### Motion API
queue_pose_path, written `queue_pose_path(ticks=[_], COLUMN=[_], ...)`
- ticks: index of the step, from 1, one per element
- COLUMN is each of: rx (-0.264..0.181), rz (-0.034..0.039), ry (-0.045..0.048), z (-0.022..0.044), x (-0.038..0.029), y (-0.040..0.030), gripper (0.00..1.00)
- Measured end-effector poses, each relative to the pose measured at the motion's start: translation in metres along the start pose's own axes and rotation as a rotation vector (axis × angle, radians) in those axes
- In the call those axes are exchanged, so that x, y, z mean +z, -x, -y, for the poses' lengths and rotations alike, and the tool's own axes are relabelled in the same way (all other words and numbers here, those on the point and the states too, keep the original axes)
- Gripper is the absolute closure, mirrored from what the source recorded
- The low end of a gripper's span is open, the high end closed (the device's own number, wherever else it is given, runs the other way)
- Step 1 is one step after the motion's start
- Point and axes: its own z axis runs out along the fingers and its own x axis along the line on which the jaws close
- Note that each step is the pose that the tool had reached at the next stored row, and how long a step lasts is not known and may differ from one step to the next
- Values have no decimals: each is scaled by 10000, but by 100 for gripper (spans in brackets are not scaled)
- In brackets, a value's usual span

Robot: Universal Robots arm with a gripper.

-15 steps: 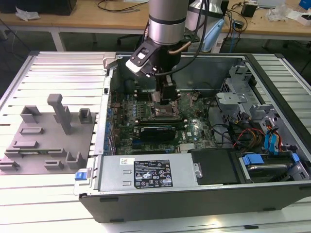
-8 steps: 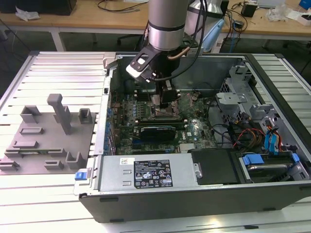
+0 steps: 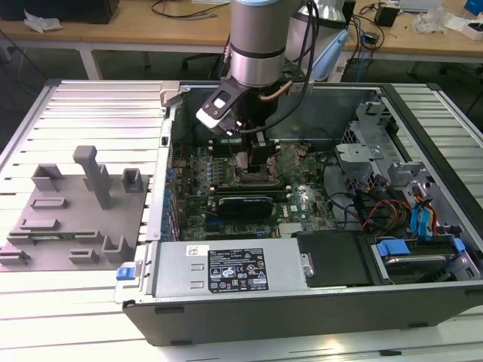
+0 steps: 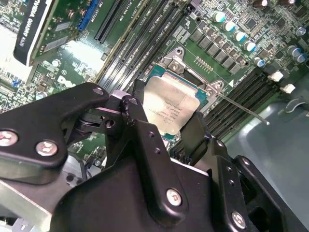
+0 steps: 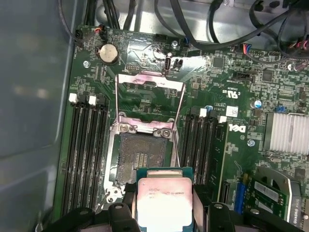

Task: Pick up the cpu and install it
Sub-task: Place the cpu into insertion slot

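Note:
The cpu, a thin square chip with a pale silver top, sits between my gripper's two black fingers, which are shut on its edges. In the second wrist view the cpu hangs just over the open socket frame, gripper around it. The first wrist view shows the bare socket uncovered, its metal load plate swung up and away. In the exterior view my gripper is down inside the computer case, above the motherboard.
Memory slots flank the socket on both sides. A graphics card, cables and drive cages fill the case. A grey fixture lies on the slatted table at the exterior view's left.

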Motion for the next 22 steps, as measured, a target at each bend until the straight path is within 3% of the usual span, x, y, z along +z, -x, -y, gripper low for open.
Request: queue_pose_path(ticks=[12,17,22], rx=[17,44,45], rz=[1,3,2], ry=[-1,-2,-1], z=[2,4,-1], x=[61,123,126], y=[-1,-2,-2], gripper=[45,45,45])
